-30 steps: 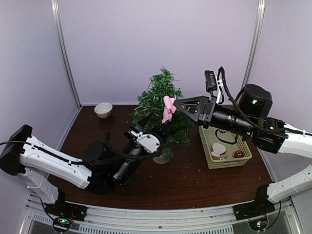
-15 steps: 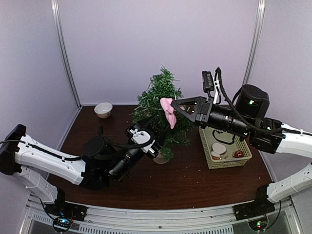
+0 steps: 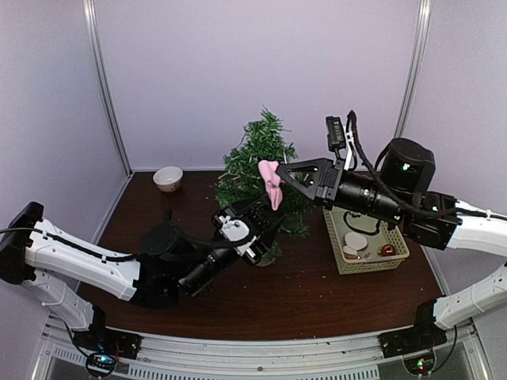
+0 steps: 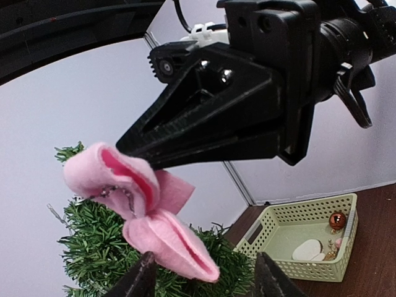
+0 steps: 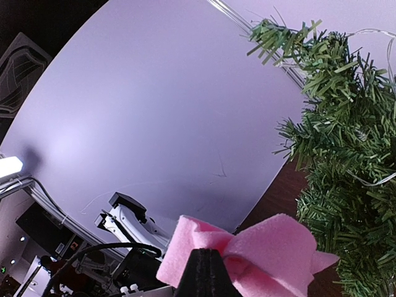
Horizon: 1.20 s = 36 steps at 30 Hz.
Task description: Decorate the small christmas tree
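The small christmas tree (image 3: 261, 154) stands at the back centre of the table, dark green and bristly. A pink felt bow (image 3: 272, 183) hangs in front of its right side, and my right gripper (image 3: 279, 172) is shut on its knot. In the right wrist view the bow (image 5: 253, 250) sits at the gripper (image 5: 204, 263) tips, with the tree (image 5: 346, 161) to the right. My left gripper (image 3: 268, 224) is open just below the bow. Seen from the left wrist, the bow's (image 4: 145, 210) lower loop hangs just above the gripper's (image 4: 204, 275) spread fingers, and nothing is held between them.
A pale green basket (image 3: 372, 264) right of the tree holds a red bauble (image 3: 387, 250) and white pieces. A small white bowl (image 3: 168, 178) sits at the back left. The tree's beige base (image 3: 261, 259) is close behind the left wrist.
My left gripper has sunk a little and reached right toward the bow, and its fingers have spread wider. The right gripper has carried the bow slightly left.
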Each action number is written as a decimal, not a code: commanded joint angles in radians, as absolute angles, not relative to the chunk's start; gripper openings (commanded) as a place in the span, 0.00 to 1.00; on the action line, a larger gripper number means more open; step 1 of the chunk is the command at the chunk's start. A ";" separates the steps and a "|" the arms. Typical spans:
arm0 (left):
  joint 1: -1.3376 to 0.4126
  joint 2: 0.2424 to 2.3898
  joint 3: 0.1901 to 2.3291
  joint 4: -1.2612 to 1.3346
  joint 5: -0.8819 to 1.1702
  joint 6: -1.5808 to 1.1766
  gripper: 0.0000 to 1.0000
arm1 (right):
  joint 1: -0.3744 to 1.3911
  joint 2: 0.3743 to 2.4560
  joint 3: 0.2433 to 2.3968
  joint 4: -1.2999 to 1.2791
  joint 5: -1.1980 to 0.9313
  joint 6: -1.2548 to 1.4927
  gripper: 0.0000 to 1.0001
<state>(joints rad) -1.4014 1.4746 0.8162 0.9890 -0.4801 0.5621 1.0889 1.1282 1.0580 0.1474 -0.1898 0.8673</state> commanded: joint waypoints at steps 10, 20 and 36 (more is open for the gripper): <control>-1.373 1.518 0.886 1.130 -0.642 0.582 0.21 | 1.103 1.125 1.071 0.194 -0.180 0.877 0.00; -1.336 1.321 0.834 0.724 -0.413 0.466 0.00 | 1.101 1.045 1.075 0.077 -0.114 0.748 0.18; -1.082 1.180 1.247 -0.483 0.423 0.209 0.00 | 1.094 1.107 1.413 -0.586 -0.330 0.100 0.80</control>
<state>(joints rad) -1.0954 1.1076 1.1622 -0.2253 0.2771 0.2413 1.0927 1.0336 1.3380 -0.4026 -0.1921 0.2489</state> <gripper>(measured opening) 0.007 0.809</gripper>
